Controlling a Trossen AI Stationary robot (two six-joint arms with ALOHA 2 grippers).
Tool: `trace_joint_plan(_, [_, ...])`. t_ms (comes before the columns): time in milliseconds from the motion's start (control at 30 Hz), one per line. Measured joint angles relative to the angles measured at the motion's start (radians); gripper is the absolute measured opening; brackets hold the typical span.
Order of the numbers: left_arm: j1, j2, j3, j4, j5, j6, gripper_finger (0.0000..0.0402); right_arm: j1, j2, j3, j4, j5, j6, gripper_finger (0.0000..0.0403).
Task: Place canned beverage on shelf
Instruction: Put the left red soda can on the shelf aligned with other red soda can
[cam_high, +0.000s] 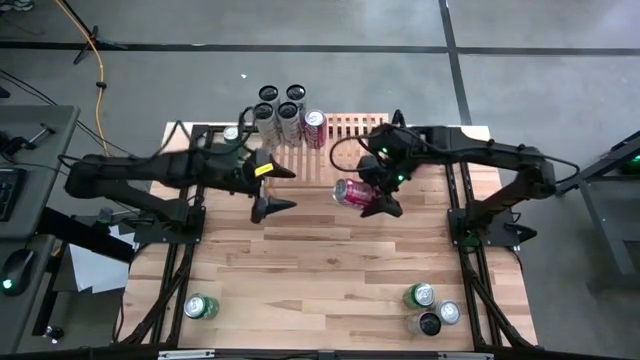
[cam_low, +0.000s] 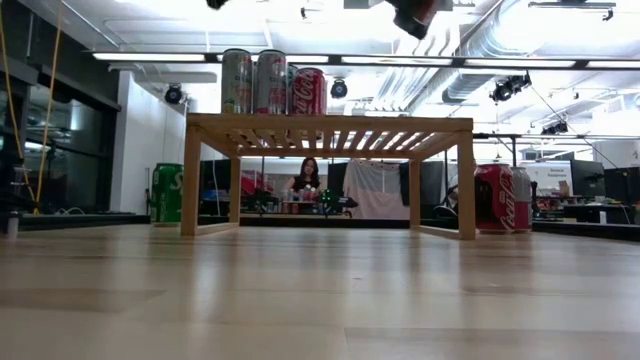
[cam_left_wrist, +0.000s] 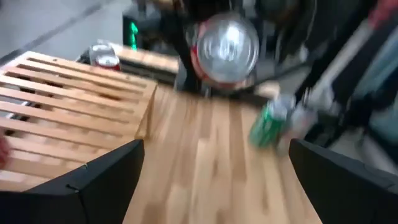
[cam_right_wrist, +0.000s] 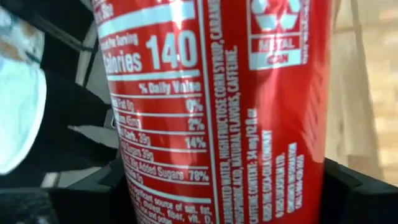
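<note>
Lying on its side in the right claw (cam_high: 372, 203), red can (cam_high: 352, 192) just right of centre in the high view, long axis roughly level and running left–right in the frame, not upright. Pinched across its body, label filling the right wrist view between the two dark fingers (cam_right_wrist: 357, 186). Held clear above the tabletop (cam_high: 330, 270), just below the shelf (cam_high: 350, 135) in the picture, so the way to go reads as up the frame and a little left. Likely to need turning upright before it can stand on the slats.

Standing already on the shelf's left end, a cluster of cans (cam_high: 285, 112); bare slats free to the right of them, which looks the natural landing spot and lies nearest the right arm.

Hanging left of centre in the high view, left claw (cam_high: 268, 192), fingers spread wide and empty, facing the held can's silver end in its own wrist view. Farther from the free slats than the right arm.

Scattered low in the frame: one green can (cam_high: 202, 306) at lower left, three more cans (cam_high: 430, 308) at lower right.
</note>
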Motion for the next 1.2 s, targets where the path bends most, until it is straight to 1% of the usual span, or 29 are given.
trace_joint_plan(100, [-0.022,-0.037,-0.154,0.258,-0.081,-0.087,0.0392,0.002,-0.079,-0.160,0.197,0.039,0.127,0.0286])
trace_joint_plan(200, [-0.036,-0.037,-0.251,0.488,-0.179,-0.101,0.0392,0.014,-0.139,-0.286,0.496,0.125,0.254,0.0286])
trace_joint_plan(267, [-0.037,-0.009,-0.276,0.613,-0.221,-0.077,0.0392,0.028,-0.151,-0.343,0.685,0.225,0.310,0.0286])
trace_joint_plan(300, [-0.035,0.005,-0.282,0.640,-0.231,-0.062,0.0392,0.035,-0.151,-0.363,0.758,0.273,0.327,0.0286])
trace_joint_plan(400, [-0.024,0.063,-0.280,0.768,-0.240,-0.001,0.0392,0.054,-0.131,-0.387,0.900,0.382,0.341,0.0286])
trace_joint_plan(500, [-0.012,0.118,-0.279,0.896,-0.240,0.032,0.0392,0.061,-0.099,-0.388,0.957,0.435,0.342,0.0286])
trace_joint_plan(600, [0.005,0.158,-0.280,0.978,-0.226,0.024,0.0392,0.063,-0.072,-0.388,1.008,0.437,0.342,0.0286])
trace_joint_plan(733, [0.019,0.179,-0.280,1.027,-0.212,0.003,0.0392,0.064,-0.048,-0.388,1.043,0.434,0.342,0.0286])
trace_joint_plan(933, [0.036,0.180,-0.280,1.045,-0.206,0.002,0.0392,0.082,-0.018,-0.387,1.153,0.429,0.334,0.0286])
trace_joint_plan(1067, [0.043,0.181,-0.280,1.045,-0.161,0.002,0.0392,0.094,0.005,-0.388,1.181,0.408,0.333,0.0286])
trace_joint_plan(1200, [0.043,0.181,-0.280,1.050,-0.160,0.001,0.0392,0.098,0.025,-0.388,1.194,0.405,0.338,0.0286])
